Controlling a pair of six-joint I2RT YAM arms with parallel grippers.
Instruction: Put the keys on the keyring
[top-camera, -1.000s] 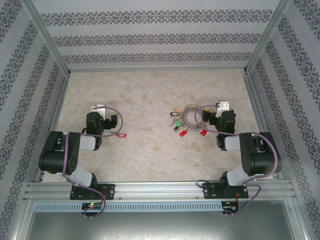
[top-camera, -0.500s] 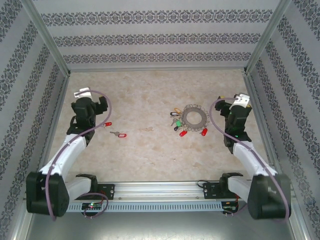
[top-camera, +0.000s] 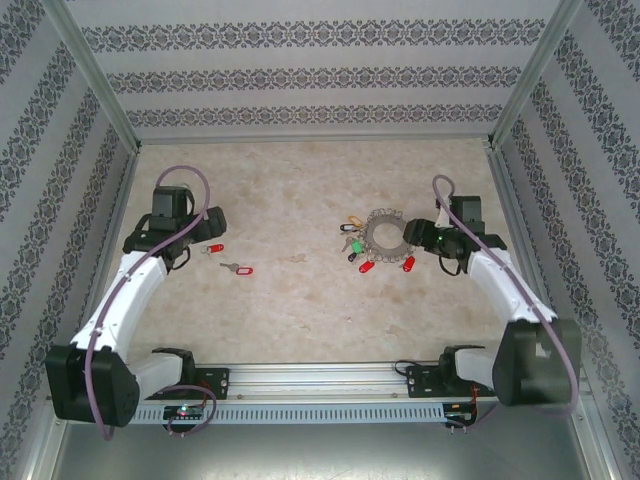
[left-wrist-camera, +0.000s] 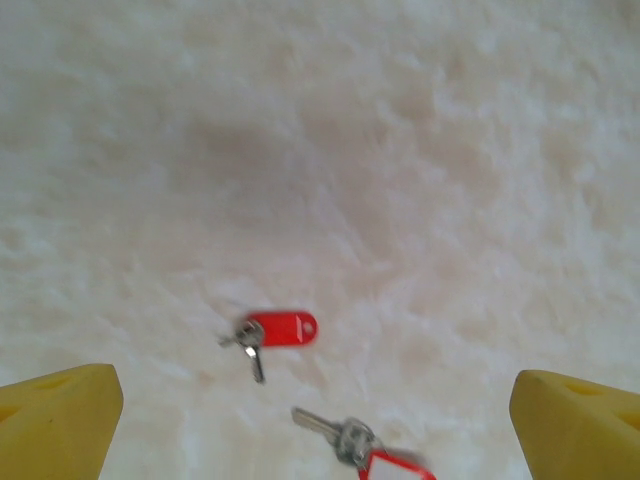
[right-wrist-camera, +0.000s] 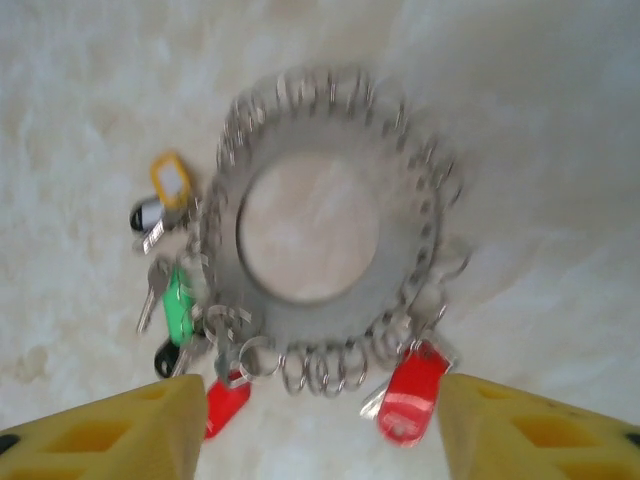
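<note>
Keys (left-wrist-camera: 252, 345): light, flat, probably slippery

Two red-tagged keys lie flat under the left gripper (left-wrist-camera: 318, 420), jaws spread. Pinch the tag (left-wrist-camera: 285, 328), probably easier than the thin metal. The keyring (right-wrist-camera: 310, 240), stiff metal, lies below the partly open right gripper (right-wrist-camera: 325, 430).

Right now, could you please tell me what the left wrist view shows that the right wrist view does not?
Left wrist: a loose red-tagged key and a second key nearer the camera. Right wrist: the keyring, with keys tagged yellow, green, dark and red beside it. Both: the pale table and open yellow fingers.
</note>
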